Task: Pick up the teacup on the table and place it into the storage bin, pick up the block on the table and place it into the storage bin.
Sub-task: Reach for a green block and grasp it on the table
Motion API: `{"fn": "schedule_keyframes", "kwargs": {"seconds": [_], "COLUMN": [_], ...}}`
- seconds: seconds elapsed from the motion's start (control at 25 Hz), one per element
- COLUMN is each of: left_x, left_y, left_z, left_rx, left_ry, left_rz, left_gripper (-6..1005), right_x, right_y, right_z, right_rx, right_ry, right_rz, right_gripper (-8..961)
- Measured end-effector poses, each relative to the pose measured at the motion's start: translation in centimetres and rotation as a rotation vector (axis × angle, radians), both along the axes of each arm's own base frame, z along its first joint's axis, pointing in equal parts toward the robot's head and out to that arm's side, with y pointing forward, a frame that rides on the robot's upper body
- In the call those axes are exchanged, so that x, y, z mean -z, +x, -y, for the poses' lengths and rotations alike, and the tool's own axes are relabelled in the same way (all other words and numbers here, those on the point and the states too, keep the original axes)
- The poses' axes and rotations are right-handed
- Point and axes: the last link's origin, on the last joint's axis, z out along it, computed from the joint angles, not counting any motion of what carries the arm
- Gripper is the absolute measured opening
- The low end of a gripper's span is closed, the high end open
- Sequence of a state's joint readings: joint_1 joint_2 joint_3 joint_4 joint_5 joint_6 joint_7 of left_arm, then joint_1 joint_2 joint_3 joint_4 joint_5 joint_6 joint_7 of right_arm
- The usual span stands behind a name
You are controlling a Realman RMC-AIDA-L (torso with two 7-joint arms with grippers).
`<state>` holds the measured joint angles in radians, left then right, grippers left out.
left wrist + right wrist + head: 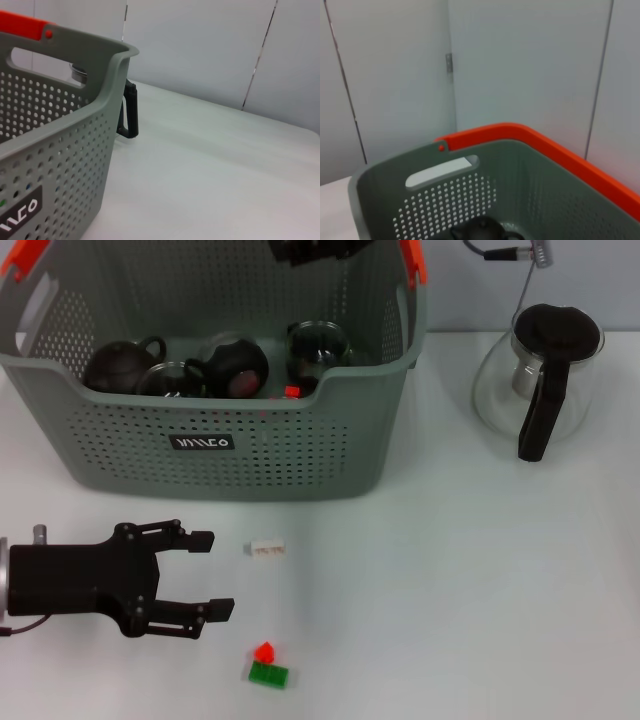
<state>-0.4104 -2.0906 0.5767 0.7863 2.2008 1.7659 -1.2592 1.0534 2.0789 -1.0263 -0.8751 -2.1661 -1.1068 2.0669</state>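
Three blocks lay in front of the storage bin (120, 455): one white (267, 548), one red (264, 650), one green (268, 673). Left gripper (205, 575) sat wide apart beside them. Right gripper (315, 248) hung over the bin, can't tell its state.

The storage bin (210, 430) carries a small black label (203, 443) on its front wall, below the rim, with white letters too blurred to read.
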Motion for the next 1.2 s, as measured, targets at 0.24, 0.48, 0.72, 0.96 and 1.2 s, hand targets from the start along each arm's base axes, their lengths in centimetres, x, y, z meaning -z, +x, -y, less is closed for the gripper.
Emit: {"fn": "schedule_keyframes", "kwargs": {"seconds": [0.24, 0.48, 0.72, 0.96, 1.2], "left_x": [-0.5, -1.2, -1.9, -1.6, -0.9], "left_y": [0.3, 1.1, 2.2, 3.3, 3.6], "left_z": [-0.2, 0.2, 0.4, -0.1, -0.9], "left_rx": [0.013, 0.075, 0.148, 0.193, 0.209], "left_ry": [-0.008, -0.041, -0.124, -0.179, -0.205], "left_rz": [-0.003, -0.015, -0.093, -0.176, -0.245], "left_gripper": [896, 893, 890, 887, 887], "right_x": [-1.0, -1.3, -0.1, 0.5, 1.7], "right_y": [-0.6, 3.1, 8.3, 11.4, 13.0], "right_z": [2.5, 7.4, 10.6, 12.5, 13.0], "right_rx": [-0.108, -0.287, -0.265, -0.238, -0.206], "right_ry": [-0.044, -0.217, -0.309, -0.343, -0.396], "right_rz": [-0.047, -0.144, -0.124, -0.119, -0.099], "right_gripper": [902, 940, 939, 938, 938]}}
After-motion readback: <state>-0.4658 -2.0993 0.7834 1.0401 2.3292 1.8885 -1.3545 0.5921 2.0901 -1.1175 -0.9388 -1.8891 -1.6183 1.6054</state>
